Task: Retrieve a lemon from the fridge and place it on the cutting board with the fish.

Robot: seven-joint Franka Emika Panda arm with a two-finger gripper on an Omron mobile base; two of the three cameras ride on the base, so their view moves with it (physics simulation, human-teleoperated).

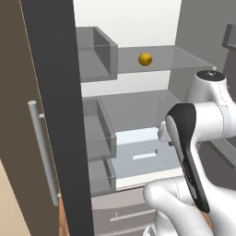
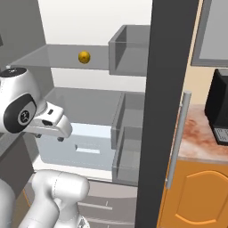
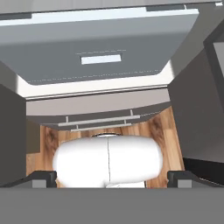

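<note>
Sitting small, round, yellow-orange on the fridge [image 1: 138, 27] shelf, lemon [image 1: 145, 59]; claw [image 3: 112, 177] open.

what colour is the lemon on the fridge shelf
Yellow-orange. The lemon shows best in the left base view, sitting on the upper grey glass shelf.

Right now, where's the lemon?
The lemon sits alone on the upper glass shelf inside the open fridge, centre-top in the left base view and upper left in the right base view, beside the door bin.
</note>
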